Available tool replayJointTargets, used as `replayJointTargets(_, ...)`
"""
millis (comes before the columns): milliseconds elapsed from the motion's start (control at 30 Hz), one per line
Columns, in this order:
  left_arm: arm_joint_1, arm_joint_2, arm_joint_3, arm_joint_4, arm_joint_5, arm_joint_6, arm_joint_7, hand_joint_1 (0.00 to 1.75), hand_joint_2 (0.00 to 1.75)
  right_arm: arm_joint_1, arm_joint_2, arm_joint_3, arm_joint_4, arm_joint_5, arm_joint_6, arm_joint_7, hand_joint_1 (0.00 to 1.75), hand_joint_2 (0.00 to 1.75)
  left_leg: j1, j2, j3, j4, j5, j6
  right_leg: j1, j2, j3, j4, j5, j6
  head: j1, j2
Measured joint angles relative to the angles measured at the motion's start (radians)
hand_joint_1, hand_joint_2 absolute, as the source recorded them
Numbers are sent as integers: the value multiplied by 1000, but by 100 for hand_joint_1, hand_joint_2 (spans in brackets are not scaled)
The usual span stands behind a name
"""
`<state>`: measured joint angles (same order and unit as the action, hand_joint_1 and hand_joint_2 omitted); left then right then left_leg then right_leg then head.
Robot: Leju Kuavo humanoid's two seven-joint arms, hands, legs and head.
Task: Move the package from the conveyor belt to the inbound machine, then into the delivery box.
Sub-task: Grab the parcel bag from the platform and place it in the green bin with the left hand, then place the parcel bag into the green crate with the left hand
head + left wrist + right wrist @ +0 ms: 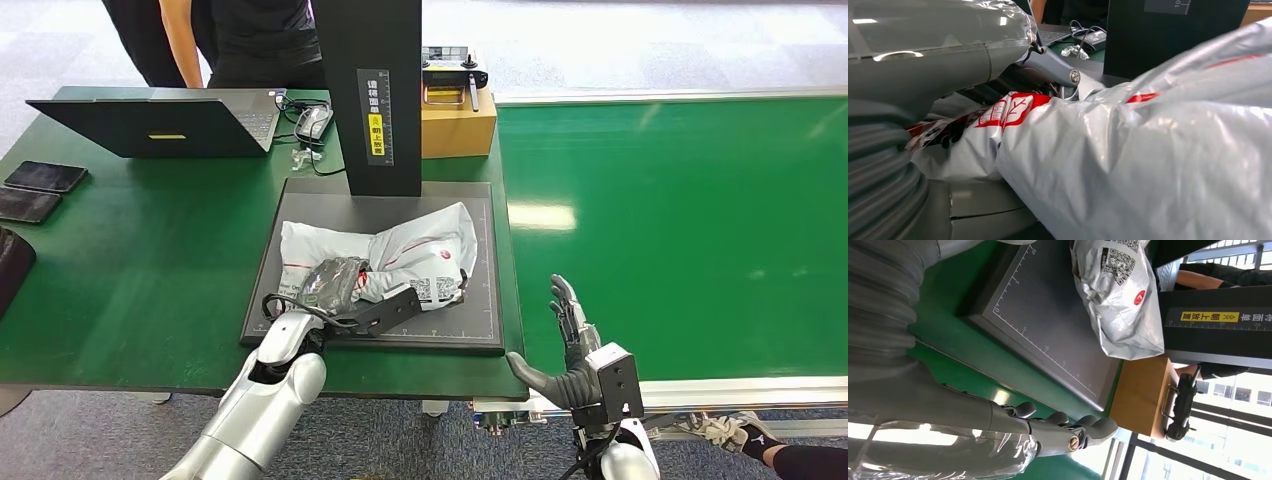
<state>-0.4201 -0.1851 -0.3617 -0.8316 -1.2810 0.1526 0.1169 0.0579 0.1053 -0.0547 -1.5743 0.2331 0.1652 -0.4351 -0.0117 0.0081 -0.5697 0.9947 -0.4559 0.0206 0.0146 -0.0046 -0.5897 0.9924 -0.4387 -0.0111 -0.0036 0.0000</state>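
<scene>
1. Crumpled grey plastic mailer package [400,255] lies on dark gridded inbound-machine platform [480,300], label up, likely for scanning.
2. Left hand [345,290] grips its near end.
3. Right hand [570,350] spread, empty, by green conveyor belt [680,220].

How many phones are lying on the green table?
2. Both are dark phones near the table's left edge: one phone in front of the laptop, and the other phone just beside it, nearer the robot. More could lie outside the picture.
</scene>
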Motion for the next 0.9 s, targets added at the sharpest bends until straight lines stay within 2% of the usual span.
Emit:
replayJointTargets(300,25,3,8,-19,-10,40,-32,175,175,0,0,1,-2,-2,4,3,0,175,0,0,0,0,0,0,0,0,0,0,0,0,0,0)
replayJointTargets(400,39,22,31,-37,-8,73,-13,175,175,2,0,1,-10,-3,1,4,0,175,0,1,0,0,0,0,0,1,0,0,0,0,0,0)
replayJointTargets(500,43,69,83,-53,-5,112,12,175,175,8,0,-2,-20,-8,-3,5,0,175,0,1,0,0,0,0,0,1,-1,1,0,-1,0,0)
replayJointTargets(667,41,172,237,-55,-45,169,29,175,175,22,0,-8,-30,-18,-6,3,0,175,1,2,0,0,1,-2,1,2,-2,2,-1,-2,0,0)
replayJointTargets(900,-17,266,395,3,-76,203,43,175,175,30,0,-11,-33,-27,-26,-4,0,175,1,2,0,0,1,-3,1,2,-2,2,-1,-2,0,0)
